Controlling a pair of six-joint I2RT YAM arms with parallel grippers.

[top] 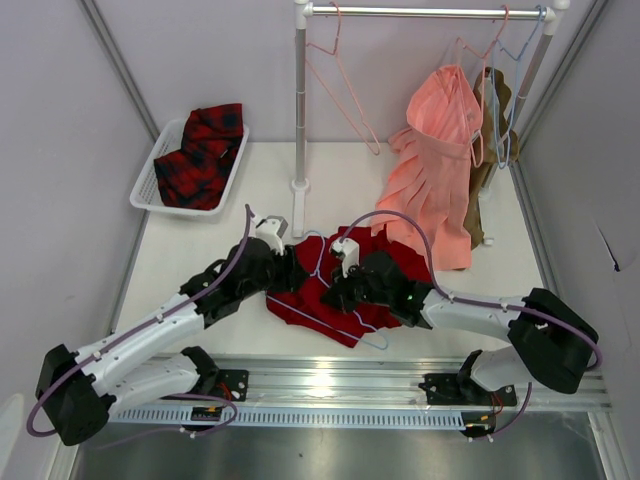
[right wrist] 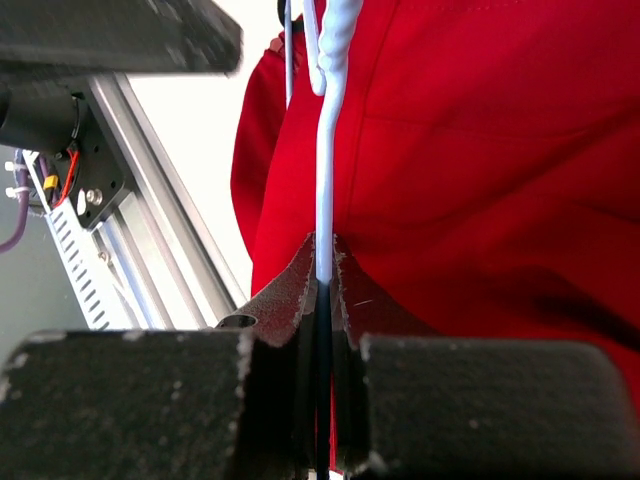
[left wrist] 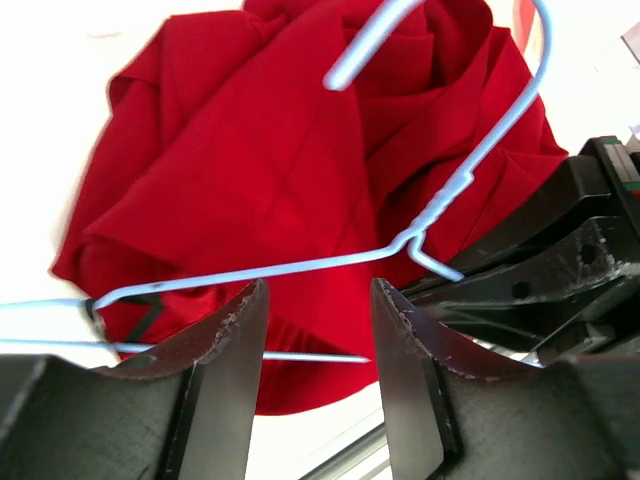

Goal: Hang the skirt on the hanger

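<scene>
The deep-red skirt [top: 350, 300] lies crumpled on the table between my two grippers. The light-blue wire hanger [top: 300, 313] lies over it. My right gripper [top: 338, 288] is shut on the hanger's wire [right wrist: 324, 190], with the skirt [right wrist: 480, 150] right behind it in the right wrist view. My left gripper [top: 292, 272] is open. In the left wrist view, its jaws [left wrist: 318, 295] stand partly apart just below the hanger's shoulder wire [left wrist: 300, 265]. A lower hanger wire runs between them, untouched. The skirt [left wrist: 250, 150] fills that view, and the right gripper's body [left wrist: 560, 260] is close on the right.
A white basket [top: 145, 185] at the back left holds a red-and-black plaid garment [top: 205, 145]. A clothes rack pole [top: 300, 100] stands behind. Its bar carries pink hangers [top: 340, 80], a salmon-pink pleated skirt [top: 435, 170] and a brown garment [top: 495, 110]. A metal rail [top: 330, 385] runs along the near edge.
</scene>
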